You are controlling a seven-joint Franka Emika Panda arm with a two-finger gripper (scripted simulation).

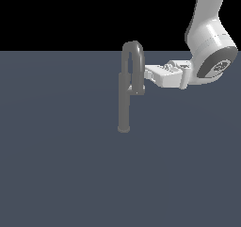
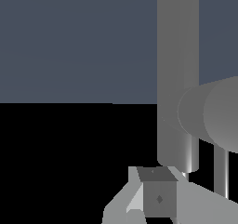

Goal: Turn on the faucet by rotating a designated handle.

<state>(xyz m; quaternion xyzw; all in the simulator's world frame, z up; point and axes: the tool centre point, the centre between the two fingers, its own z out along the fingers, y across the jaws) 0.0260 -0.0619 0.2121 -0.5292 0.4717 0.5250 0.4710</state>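
Reaching in from the exterior view's right, your arm holds its fingers level with the upper part of the faucet, their tips right at the short leg of the spout, touching it or nearly so. You can see the faucet as a slim, dull-grey metal piece: a tall straight cylindrical post standing upright on the flat blue-grey surface, with a slightly wider foot at its base, topped by a narrow inverted-U spout whose short leg comes down on the side facing the fingers. The handle is a small stub, a shade paler than the post, at the bottom of that short leg, just below the fingertips. In the wrist view the faucet fills much of the frame as a broad smooth grey cylinder, with a second rounded grey body crossing it from one side, and a pale fingertip sits close against a small dark square-faced block in the foreground. You cannot tell from either view whether the fingers are spread or pressed together, or whether they pinch anything.
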